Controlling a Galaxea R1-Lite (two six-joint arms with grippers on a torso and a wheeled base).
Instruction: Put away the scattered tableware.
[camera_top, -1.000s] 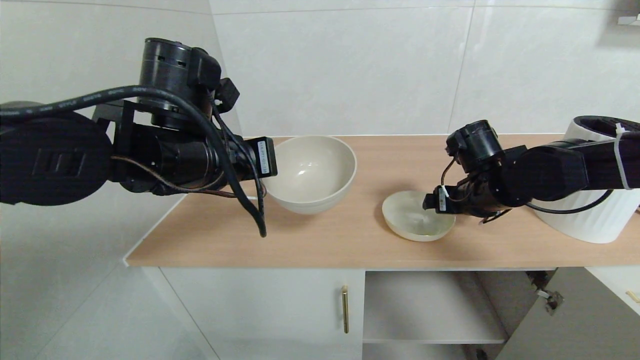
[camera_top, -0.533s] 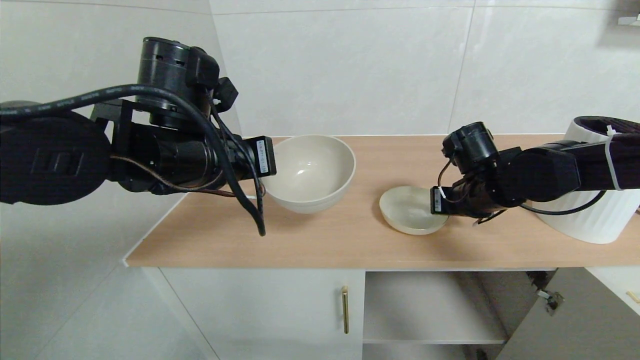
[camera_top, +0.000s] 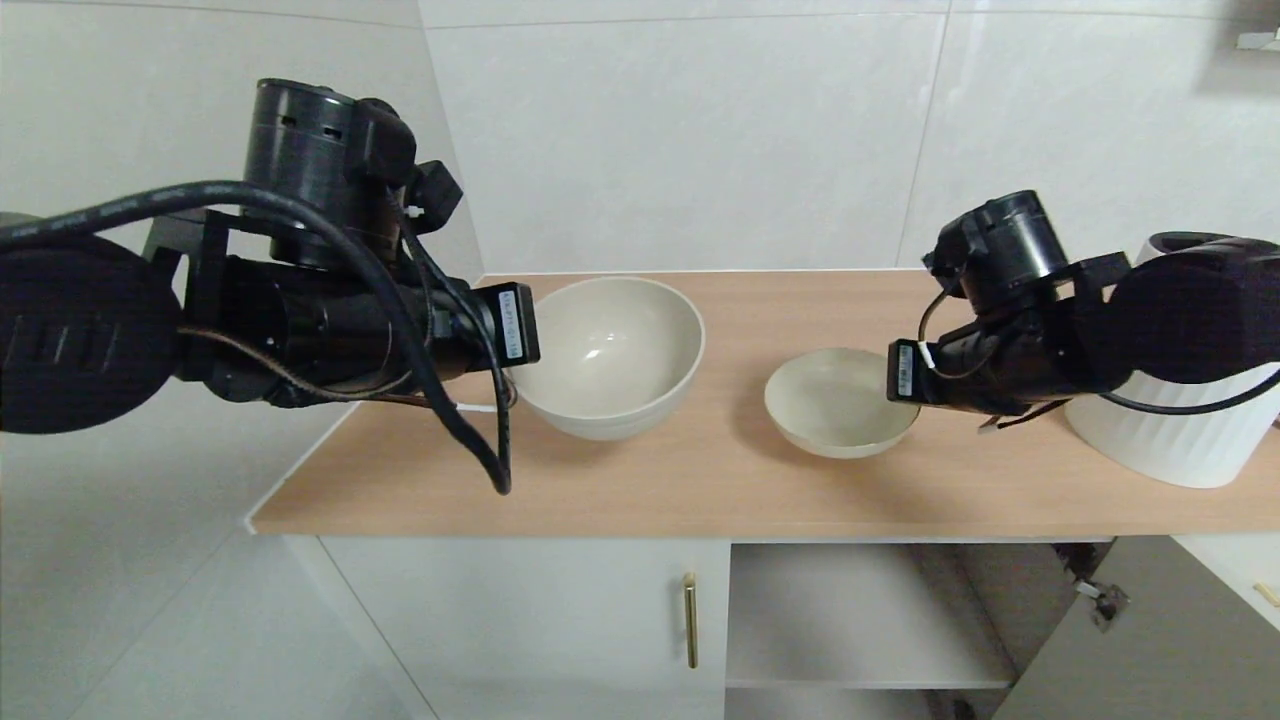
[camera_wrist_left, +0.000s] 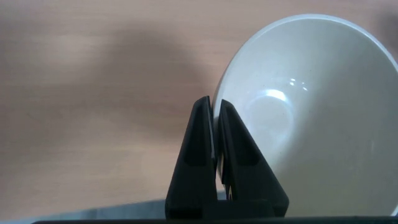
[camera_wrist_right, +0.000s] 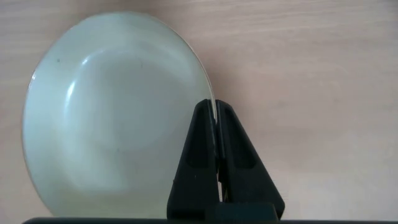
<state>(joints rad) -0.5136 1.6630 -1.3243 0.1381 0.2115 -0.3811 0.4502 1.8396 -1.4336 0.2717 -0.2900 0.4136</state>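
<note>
Big cream bowl (camera_top: 610, 355) is right at the tip of the left end effector (camera_wrist_left: 215, 107), which is squeezed narrow on the rim, with the bowl upright on the surface (camera_top: 700, 490). It looks rigid, glossy and probably slippery and chippable, so I'd want that rim pinch deep. The smaller shallow dish (camera_wrist_right: 118, 112) is pinched at its edge by the right end effector (camera_wrist_right: 216, 112). I'd guess it's lighter and easier.

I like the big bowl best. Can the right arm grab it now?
Probably not: the right gripper is shut on the small dish, and the left gripper pinches the rim of the big bowl.
</note>
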